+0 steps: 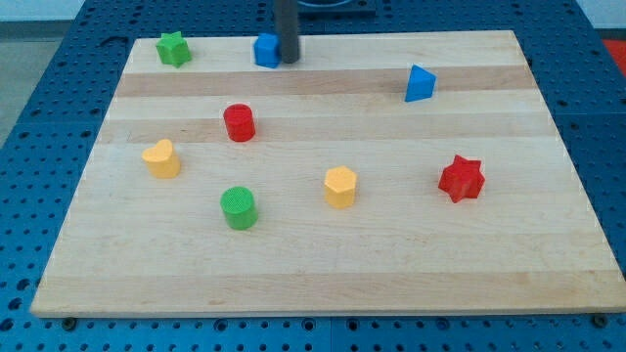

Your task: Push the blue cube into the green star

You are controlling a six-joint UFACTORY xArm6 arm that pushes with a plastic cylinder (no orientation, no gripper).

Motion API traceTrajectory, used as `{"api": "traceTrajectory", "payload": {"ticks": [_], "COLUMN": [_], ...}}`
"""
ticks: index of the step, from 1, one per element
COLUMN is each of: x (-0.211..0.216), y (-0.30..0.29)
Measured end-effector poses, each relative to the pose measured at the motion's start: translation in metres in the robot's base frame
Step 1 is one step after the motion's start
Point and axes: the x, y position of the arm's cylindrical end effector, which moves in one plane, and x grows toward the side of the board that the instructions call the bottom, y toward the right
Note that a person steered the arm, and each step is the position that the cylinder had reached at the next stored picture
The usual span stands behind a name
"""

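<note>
The blue cube point(266, 50) sits near the board's top edge, left of centre. The green star point(173, 49) lies at the top left corner of the board, well to the left of the cube with a gap between them. My tip point(288, 61) comes down from the view's top and stands right against the cube's right side.
The wooden board point(323, 264) also carries a blue triangular block point(420, 84) at the upper right, a red cylinder point(239, 123), a yellow heart-like block point(161, 158), a green cylinder point(239, 208), a yellow hexagonal block point(340, 187) and a red star point(461, 179).
</note>
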Motion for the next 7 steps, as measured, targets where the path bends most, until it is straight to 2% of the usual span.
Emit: {"api": "traceTrajectory", "payload": {"ticks": [1,2,3,4,5,7], "x": [0.0,-0.006,-0.032,-0.039,-0.022,-0.019], "y": [-0.045,-0.035,-0.015,-0.022,-0.03,-0.057]}}
